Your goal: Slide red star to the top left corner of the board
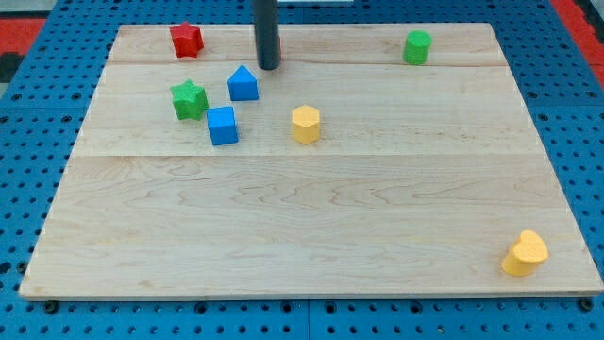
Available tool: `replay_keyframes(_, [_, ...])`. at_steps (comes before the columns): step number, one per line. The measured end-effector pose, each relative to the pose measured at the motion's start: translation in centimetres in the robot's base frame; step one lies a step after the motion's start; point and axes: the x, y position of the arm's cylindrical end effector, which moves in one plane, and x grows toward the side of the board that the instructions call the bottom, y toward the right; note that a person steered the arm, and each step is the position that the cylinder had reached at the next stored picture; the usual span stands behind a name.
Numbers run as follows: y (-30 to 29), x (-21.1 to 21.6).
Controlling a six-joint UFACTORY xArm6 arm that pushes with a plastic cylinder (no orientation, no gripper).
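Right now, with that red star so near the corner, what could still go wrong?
My tip stands to the right of the red star, slightly lower. A push leftward that is off-centre could spin the star or slide it past the board's top edge. Swinging low, I might knock the blue triangle-shaped block.

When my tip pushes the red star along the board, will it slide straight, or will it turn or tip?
The red star looks low and flat-bottomed, so it will probably slide, not tip. Its points may make it turn under an off-centre push. My tip is at its right, apart.
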Motion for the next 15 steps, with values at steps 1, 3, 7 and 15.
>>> replay_keyframes(1, [-3.9,-1.2])
replay_keyframes(3, [-4.4,-3.2])
replay_keyframes(7, [-10.0,-5.0])
replay_keyframes(15, [-8.6,-4.8])
